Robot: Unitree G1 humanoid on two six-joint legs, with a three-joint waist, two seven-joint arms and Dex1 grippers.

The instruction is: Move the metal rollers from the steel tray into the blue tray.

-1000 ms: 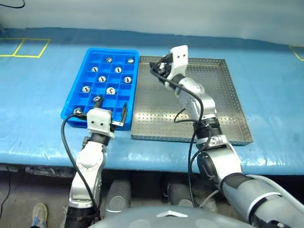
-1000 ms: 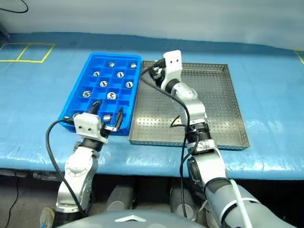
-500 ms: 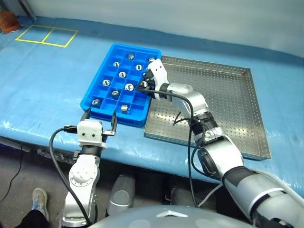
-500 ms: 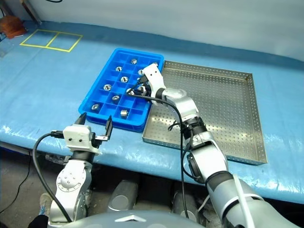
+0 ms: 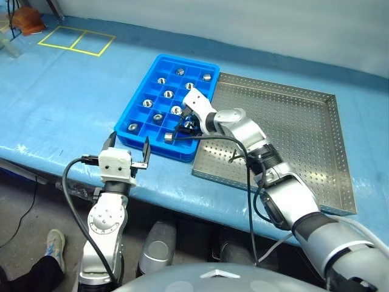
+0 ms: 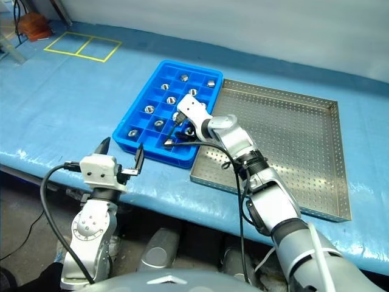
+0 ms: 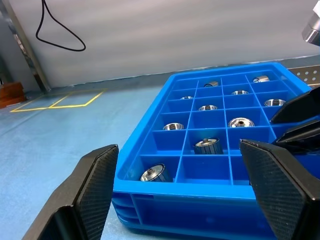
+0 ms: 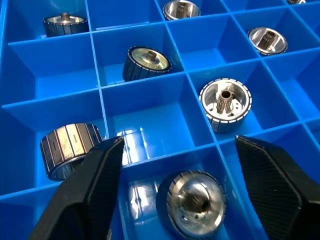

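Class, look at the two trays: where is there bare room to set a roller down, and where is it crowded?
The steel tray is bare across its whole perforated floor. In the blue tray, the left column beside the rollers has empty compartments, as does one by the near rim. It is crowded at the tray's near right, where the open right end effector hangs over a roller.

Right gripper [image 8: 170,165] swung over the blue tray [image 5: 135,108] — fingers now parted, roller [image 8: 192,202] dropped in.
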